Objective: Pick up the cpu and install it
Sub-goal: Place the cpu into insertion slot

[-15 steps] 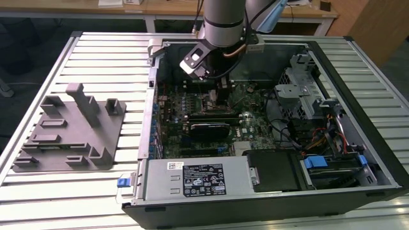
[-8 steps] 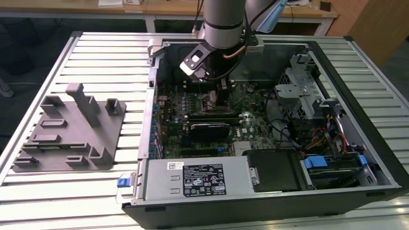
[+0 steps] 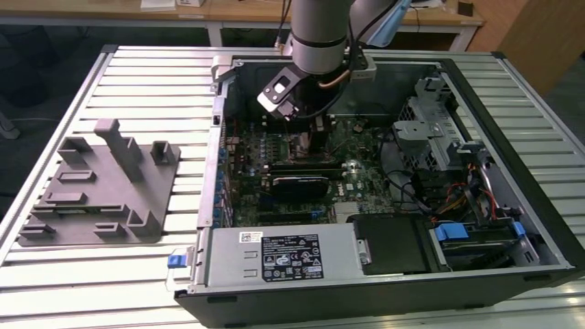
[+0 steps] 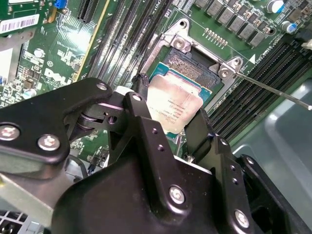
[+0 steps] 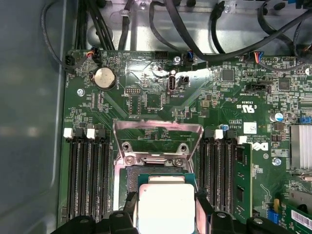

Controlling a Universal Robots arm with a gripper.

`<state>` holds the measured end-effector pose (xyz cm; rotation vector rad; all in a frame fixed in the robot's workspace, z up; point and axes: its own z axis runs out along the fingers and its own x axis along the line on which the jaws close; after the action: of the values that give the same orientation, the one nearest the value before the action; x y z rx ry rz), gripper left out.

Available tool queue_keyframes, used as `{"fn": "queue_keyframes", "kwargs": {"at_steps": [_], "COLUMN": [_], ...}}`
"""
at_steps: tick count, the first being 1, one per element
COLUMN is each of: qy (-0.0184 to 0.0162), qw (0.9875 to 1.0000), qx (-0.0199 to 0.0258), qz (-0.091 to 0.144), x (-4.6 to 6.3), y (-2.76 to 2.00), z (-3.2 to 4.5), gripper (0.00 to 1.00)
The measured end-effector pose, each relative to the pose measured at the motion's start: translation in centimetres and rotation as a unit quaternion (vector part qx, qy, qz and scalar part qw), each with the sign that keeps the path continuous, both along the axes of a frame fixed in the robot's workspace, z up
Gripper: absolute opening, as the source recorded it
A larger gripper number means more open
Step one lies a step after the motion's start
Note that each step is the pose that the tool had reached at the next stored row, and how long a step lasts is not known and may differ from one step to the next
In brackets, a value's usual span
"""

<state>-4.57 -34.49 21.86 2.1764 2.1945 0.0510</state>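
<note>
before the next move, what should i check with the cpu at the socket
1. claw shut on the cpu by two opposite edges: ok
2. load plate lifted off the socket: ok
3. cpu over the open socket: ok
4. cpu level with the socket: cannot tell
5. cpu orientation mark matched to the socket: cannot tell
6. black cables away from the socket: ok

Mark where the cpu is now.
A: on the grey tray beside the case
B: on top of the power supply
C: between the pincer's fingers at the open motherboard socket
C: in the second wrist view the cpu is gripped by the pincer over the open socket.
</note>
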Motion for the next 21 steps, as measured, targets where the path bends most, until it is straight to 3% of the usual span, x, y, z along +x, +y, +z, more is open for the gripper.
{"fn": "queue_keyframes", "kwargs": {"at_steps": [21], "qy": [0.0], "qw": [1.0], "qx": [-0.0049], "qz": [-0.001], "x": [0.0], "y": [0.63], "z": [-0.99], "gripper": [0.55]}}
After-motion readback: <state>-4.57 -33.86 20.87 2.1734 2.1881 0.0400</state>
